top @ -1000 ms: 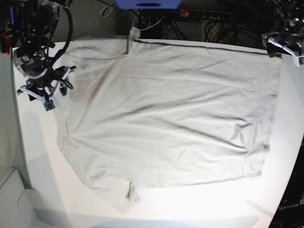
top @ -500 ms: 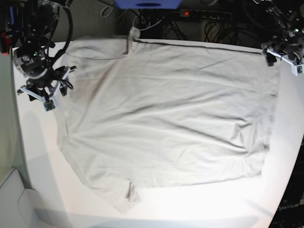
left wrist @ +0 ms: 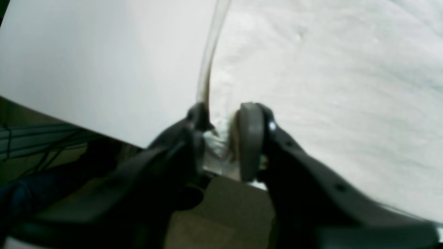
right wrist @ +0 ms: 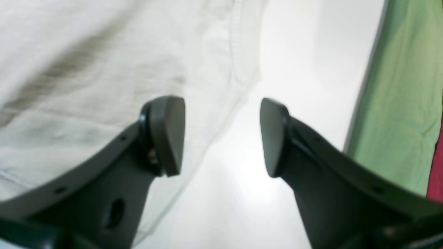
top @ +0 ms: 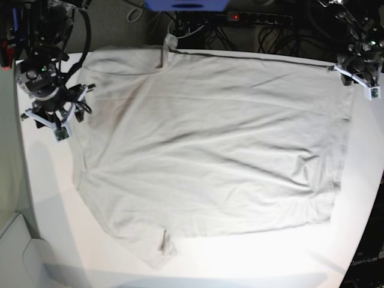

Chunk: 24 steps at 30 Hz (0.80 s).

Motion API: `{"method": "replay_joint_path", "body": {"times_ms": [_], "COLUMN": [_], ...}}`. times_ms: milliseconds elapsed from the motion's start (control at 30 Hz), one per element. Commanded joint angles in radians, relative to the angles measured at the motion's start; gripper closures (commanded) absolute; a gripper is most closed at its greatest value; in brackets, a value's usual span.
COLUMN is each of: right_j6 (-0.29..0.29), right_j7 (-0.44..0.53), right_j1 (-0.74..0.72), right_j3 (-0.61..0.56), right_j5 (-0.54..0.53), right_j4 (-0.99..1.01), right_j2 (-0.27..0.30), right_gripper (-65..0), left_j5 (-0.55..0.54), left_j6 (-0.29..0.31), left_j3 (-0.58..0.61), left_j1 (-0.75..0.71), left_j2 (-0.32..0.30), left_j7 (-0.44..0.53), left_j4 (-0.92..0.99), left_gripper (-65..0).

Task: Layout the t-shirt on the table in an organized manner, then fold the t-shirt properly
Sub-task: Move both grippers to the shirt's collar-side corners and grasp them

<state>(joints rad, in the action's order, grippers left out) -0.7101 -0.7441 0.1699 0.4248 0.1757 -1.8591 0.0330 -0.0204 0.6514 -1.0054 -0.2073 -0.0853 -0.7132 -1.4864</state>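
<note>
Across the white bench (top: 48, 198) the light grey-beige t-shirt (top: 210, 150) lies spread flat, one sleeve at the near edge. At the shirt's far corner, by the bench edge, the left tool (left wrist: 221, 141) has its jaws drawn narrow, pinching the hem. Over the opposite edge, the right tool (right wrist: 221, 135) hovers, jaws spread and empty.

The light grey-beige t-shirt (top: 210, 150) lies spread flat and mildly creased across the white table (top: 48, 204), one corner seemingly at the far table edge.
</note>
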Motion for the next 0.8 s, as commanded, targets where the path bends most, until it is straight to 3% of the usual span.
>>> {"method": "replay_joint_path", "body": {"times_ms": [0, 233, 467, 767], "right_j6": [0.012, 0.012, 0.012, 0.012], "right_j7": [0.019, 0.018, -0.107, -0.124], "right_j1": [-0.011, -0.002, 0.0, 0.049], "right_j3": [0.003, 0.003, 0.003, 0.004], "right_j5": [-0.008, -0.008, -0.011, -0.011], "right_j4": [-0.021, -0.107, -0.124, -0.135], "right_j2": [0.009, 0.003, -0.018, -0.08], "right_gripper": [-35.2, -35.2, -35.4, -35.4], "left_j5": [-0.005, -0.005, -0.005, -0.005], "left_j6": [0.0, -0.003, -0.003, -0.003], "left_j3": [-0.002, -0.002, -0.002, 0.0], "left_j1": [-0.002, 0.002, 0.004, 0.004], "left_j2": [-0.014, -0.012, -0.012, -0.014], "left_j7": [0.011, 0.011, 0.011, 0.011], "left_j4": [-0.012, -0.012, -0.012, -0.013], "left_gripper": [-13.1, 0.0, -0.3, -0.3]}}
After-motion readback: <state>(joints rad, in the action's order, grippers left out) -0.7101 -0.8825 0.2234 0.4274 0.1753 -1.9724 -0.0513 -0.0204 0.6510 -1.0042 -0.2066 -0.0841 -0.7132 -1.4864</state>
